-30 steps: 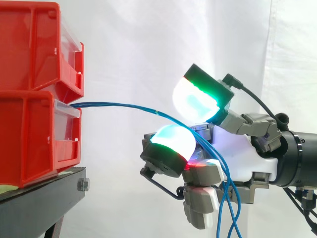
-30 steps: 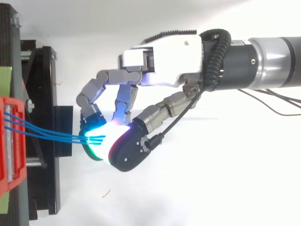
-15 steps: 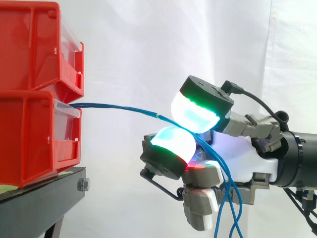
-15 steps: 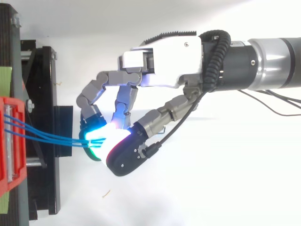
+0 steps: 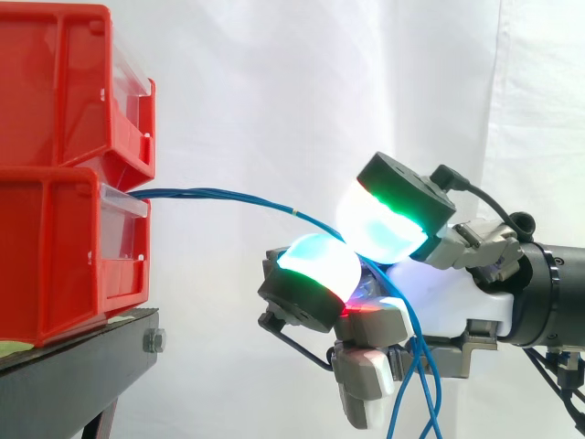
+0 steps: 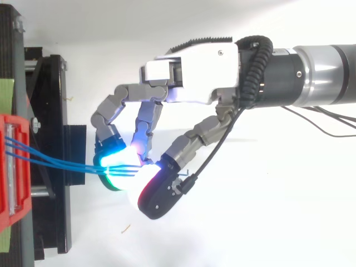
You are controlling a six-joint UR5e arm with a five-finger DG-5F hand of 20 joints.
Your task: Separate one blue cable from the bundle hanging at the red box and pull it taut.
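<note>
Thumb pad (image 5: pixel 388 219) is sitting further back toward the wrist and a little lower than half a second ago; bins and cables are staying put.

Side view: hand (image 5: pixel 448 293) is coming in from the right with fingers curled. The green-and-cyan thumb pad is pressing down against a cyan finger pad (image 5: pixel 315 267) with a red edge. Blue cables (image 5: pixel 228 195) are leaving the front of the lower red bin (image 5: pixel 55 247), sagging right in a loose bow and running in between the two pads. From there they are hanging down past the palm to the bottom edge. Pads are clamping the bundle; can't tell how many strands are actually pinched. Upper red bin (image 5: pixel 55 82) is sitting stacked on the lower one, both resting on the black stand (image 5: pixel 73 366), with the white curtain (image 5: pixel 274 91) hanging behind.

Top view: hand (image 6: pixel 194 69) is reaching left from the right edge, fingers bent inward. Thumb pad (image 6: pixel 158 192) is lying just right of the glowing finger pad (image 6: pixel 111 161). Three blue cables (image 6: pixel 55 161) are fanning out of the red bin (image 6: pixel 16 219), converging over the black stand (image 6: pixel 50 111), and crossing the cyan pad toward the thumb. Strands are lying close side by side where the pads are meeting.
</note>
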